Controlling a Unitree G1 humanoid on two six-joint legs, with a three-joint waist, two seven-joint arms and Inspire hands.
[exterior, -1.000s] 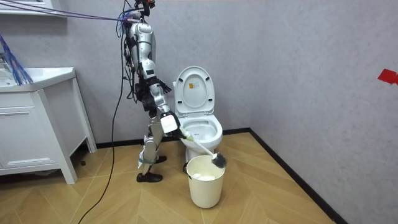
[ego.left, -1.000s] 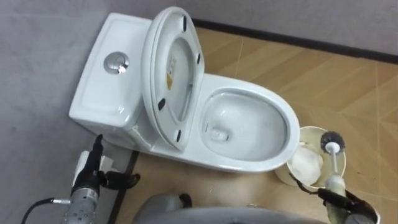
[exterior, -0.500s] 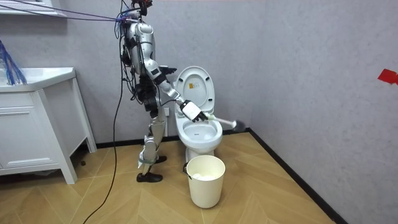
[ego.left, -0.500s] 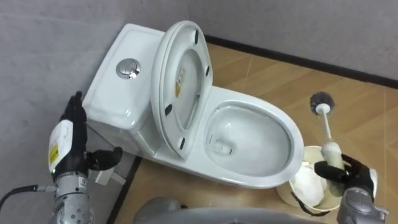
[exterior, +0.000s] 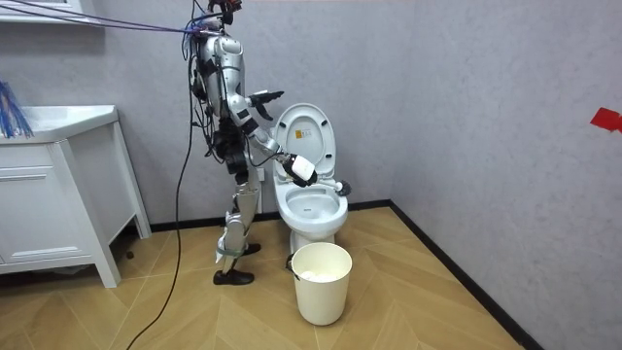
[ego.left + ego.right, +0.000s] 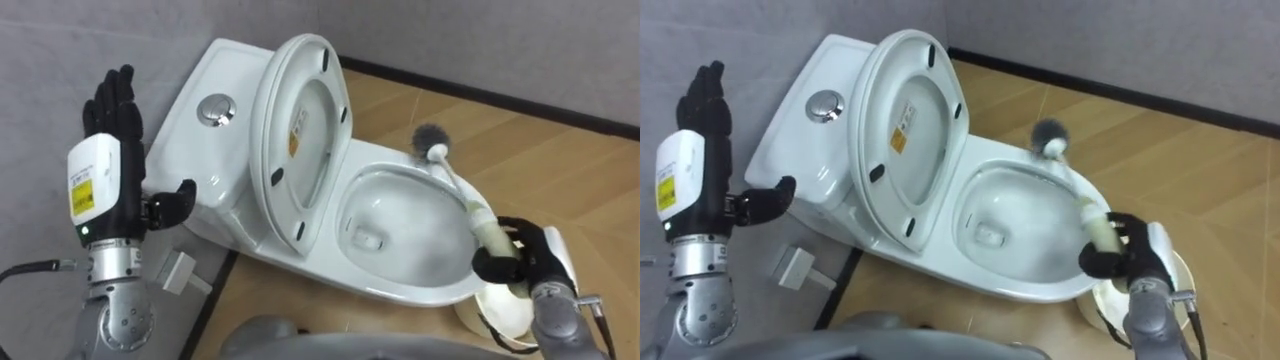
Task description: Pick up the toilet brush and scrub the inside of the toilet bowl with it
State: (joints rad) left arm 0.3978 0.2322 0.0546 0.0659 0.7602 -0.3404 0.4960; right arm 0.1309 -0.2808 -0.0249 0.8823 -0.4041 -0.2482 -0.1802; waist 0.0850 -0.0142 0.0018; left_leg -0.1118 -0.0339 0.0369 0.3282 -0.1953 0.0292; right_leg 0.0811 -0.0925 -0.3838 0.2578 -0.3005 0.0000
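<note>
Clutching the brush (image 6: 485,228) across the toilet bowl (image 6: 400,235), right robot hand (image 6: 525,258) hangs near bin (image 6: 505,318).

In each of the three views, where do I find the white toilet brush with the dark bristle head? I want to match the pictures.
Left eye view: the white toilet brush, right of centre, dark head above the far rim of the toilet bowl, handle in the right hand.
Right eye view: slightly right of centre, same pose.
Room view: just right of the toilet bowl.
Shared landmark: the raised white toilet lid.
</note>
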